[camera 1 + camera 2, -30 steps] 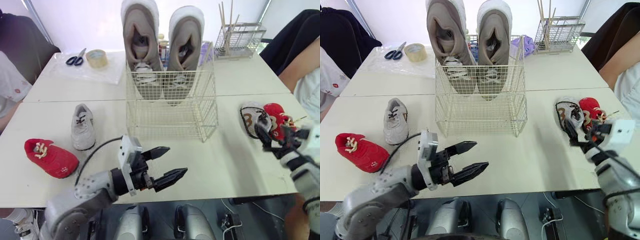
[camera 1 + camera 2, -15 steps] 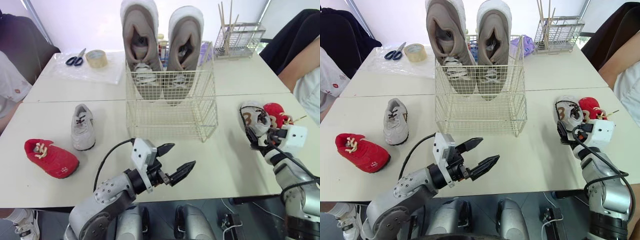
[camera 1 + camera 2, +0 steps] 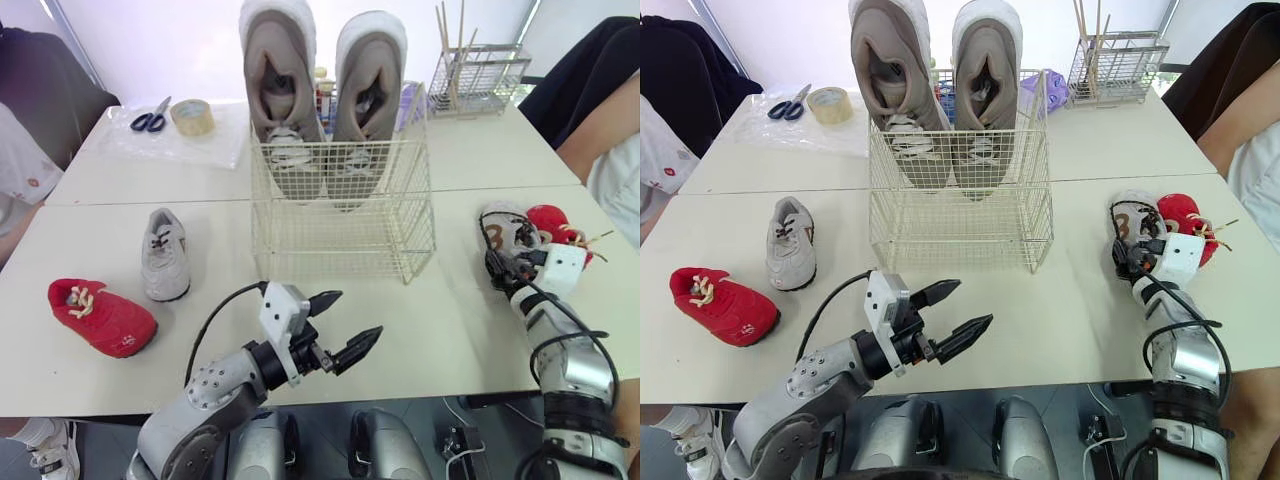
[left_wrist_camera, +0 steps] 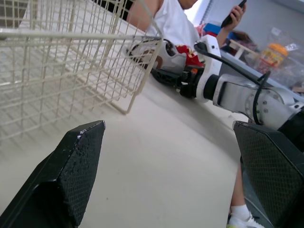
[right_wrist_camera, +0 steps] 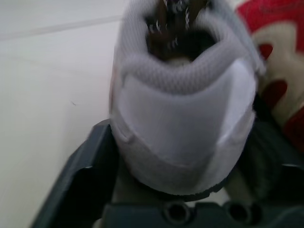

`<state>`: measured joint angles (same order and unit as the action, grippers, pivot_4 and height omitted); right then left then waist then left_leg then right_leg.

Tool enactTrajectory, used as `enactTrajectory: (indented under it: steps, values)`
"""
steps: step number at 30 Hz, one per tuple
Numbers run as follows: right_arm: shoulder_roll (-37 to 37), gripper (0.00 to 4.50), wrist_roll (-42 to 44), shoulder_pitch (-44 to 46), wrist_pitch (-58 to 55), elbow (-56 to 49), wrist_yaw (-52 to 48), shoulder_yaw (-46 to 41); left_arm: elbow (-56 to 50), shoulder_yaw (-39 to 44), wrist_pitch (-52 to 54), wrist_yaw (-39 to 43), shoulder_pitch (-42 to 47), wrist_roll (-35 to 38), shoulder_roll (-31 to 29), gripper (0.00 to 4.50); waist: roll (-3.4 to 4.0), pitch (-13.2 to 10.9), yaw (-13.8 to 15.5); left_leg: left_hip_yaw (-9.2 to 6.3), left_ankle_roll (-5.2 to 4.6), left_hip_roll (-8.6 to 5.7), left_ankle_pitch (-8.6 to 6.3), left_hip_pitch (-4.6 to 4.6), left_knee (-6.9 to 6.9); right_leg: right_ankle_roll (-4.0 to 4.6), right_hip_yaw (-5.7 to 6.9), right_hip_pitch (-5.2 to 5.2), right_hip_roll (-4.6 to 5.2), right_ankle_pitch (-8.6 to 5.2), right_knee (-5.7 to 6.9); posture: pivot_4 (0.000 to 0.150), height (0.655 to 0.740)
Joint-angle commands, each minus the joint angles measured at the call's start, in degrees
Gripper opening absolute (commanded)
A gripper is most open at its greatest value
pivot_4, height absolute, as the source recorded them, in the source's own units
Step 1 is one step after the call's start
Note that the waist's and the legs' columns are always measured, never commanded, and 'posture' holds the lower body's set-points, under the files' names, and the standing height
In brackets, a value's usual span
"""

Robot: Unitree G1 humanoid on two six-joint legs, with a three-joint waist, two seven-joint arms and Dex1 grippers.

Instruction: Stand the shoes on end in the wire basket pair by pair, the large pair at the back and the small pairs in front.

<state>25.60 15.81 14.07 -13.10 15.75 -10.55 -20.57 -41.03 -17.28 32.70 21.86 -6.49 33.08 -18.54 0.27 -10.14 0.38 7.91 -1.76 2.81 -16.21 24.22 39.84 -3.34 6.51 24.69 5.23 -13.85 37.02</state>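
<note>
Just beside the red shoe [image 3: 1186, 222], right pincer [image 3: 1124, 256] clasps grey shoe [image 3: 1136, 214]; left pincer [image 3: 974, 304] gapes.

Bright, even light fills the room, and the pale wall behind the wire basket [image 3: 340, 235] almost glares. Shadows on the table [image 3: 450, 330] are faint and soft. Its front edge bows slightly.

A white worktop [image 3: 480, 330] of joined tables, one seam running left to right, stands before a pale, bright far wall [image 3: 180, 40]; dark floor [image 3: 430, 415] below its near edge
</note>
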Motion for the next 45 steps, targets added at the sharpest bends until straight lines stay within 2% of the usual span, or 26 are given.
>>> enactTrajectory:
  steps: [1,5,9,13,15,19,24,26,29,33,36,40,45]
  values:
    - [0.27,2.02,-1.57,0.66,2.83,1.12,-0.36,0.31,-1.27,0.45,-2.07,1.4,-0.82,-0.22,-0.27,4.5,0.0,0.0,-0.08,0.0,0.0,0.0,0.0,-0.01,0.0,0.0,0.0,-0.01,0.0,0.0,0.0,0.15,0.74]
    - [-0.83,1.92,0.44,2.07,3.57,-3.17,0.28,-1.29,-2.89,3.46,-0.43,1.99,-1.85,3.11,-1.78,4.5,0.02,-0.01,-0.21,0.0,0.0,0.01,0.0,-0.02,0.02,0.01,-0.01,-0.02,0.02,0.0,0.0,0.15,0.74]
    - [-0.29,1.92,2.36,6.31,5.78,-8.1,0.81,-3.15,-5.86,7.35,4.07,2.75,-2.28,11.56,-4.28,4.5,0.29,-0.12,-0.46,0.0,0.01,0.03,0.0,0.14,0.01,-0.06,-0.02,0.15,0.02,0.04,0.05,0.15,0.74]
    - [1.76,1.92,5.51,16.64,6.18,-10.83,-0.48,-3.74,-7.74,12.59,7.72,3.01,-2.3,21.55,-8.65,4.5,0.47,-0.17,-1.23,0.06,0.02,0.02,0.02,0.2,0.0,-0.18,-0.07,0.29,0.01,0.1,0.12,0.15,0.74]
    - [3.3,1.92,7.89,24.96,7.0,-9.01,-3.4,-3.7,-7.75,15.4,9.11,1.42,-0.81,27.08,-10.28,4.5,0.46,-0.18,-1.21,0.03,0.06,0.05,0.04,0.16,-0.05,-0.18,-0.05,0.27,-0.05,0.1,0.12,0.15,0.74]
    - [9.59,1.92,16.02,38.51,3.09,-8.02,-22.39,-0.12,-8.23,22.32,10.13,-2.38,0.3,36.97,-14.92,4.5,0.47,-0.22,-1.13,0.03,0.12,0.05,0.08,0.17,-0.12,-0.17,-0.05,0.3,-0.07,0.1,0.12,0.15,0.74]
    - [15.74,1.92,29.03,48.2,-11.77,-10.29,-42.19,4.08,-10.17,31.8,8.22,-6.65,-3.8,50.28,-21.32,4.5,0.38,-0.22,-1.11,0.03,0.11,0.03,0.07,0.16,-0.21,-0.16,0.0,0.22,0.04,0.11,0.0,0.15,0.74]
    - [17.02,1.92,32.28,50.98,-16.22,-11.39,-51.64,7.52,-11.5,36.11,6.48,-8.54,-6.87,57.75,-23.79,4.5,0.39,-0.24,-1.21,0.04,0.06,0.0,0.04,0.16,-0.21,-0.16,0.02,0.21,0.21,0.11,-0.04,0.15,0.74]
    - [18.05,1.92,32.43,54.38,-18.23,-10.66,-63.08,12.19,-14.4,44.28,3.27,-10.38,-13.03,68.35,-27.27,4.5,0.35,-0.27,-1.46,0.05,0.02,0.0,0.0,0.15,-0.25,-0.14,0.02,0.26,0.3,0.11,-0.04,0.15,0.74]
    - [19.22,1.92,28.19,56.46,-14.8,-9.12,-79.07,18.89,-13.77,62.23,-0.81,-11.48,-20.74,78.52,-30.01,4.5,0.26,-0.32,-1.13,0.03,0.05,-0.02,0.0,0.14,-0.3,0.05,0.04,0.28,0.33,0.0,-0.1,0.15,0.74]
    - [19.14,1.92,27.1,57.38,-9.4,-8.83,-81.93,25.16,-10.31,67.92,-4.98,-6.87,-20.62,79.92,-32.51,4.5,0.27,-0.33,-1.12,0.04,0.09,-0.06,0.03,0.15,-0.31,0.08,0.05,0.31,0.34,-0.01,-0.16,0.15,0.74]
    - [18.7,1.92,26.99,59.6,-3.2,-5.66,-81.95,30.31,-8.42,67.22,-7.16,-5.65,-18.55,79.92,-36.92,4.5,0.26,-0.36,-1.23,0.13,0.16,-0.08,0.04,0.18,-0.36,0.09,0.04,0.4,0.33,-0.02,-0.16,0.15,0.74]
    - [17.7,1.92,25.21,61.85,2.15,0.43,-81.95,33.01,-9.59,57.79,-11.79,-6.93,-11.64,79.92,-40.83,4.5,0.22,-0.38,-1.22,0.32,0.51,-0.14,0.26,0.19,-0.6,0.05,-0.01,0.52,0.26,0.01,-0.24,0.15,0.74]
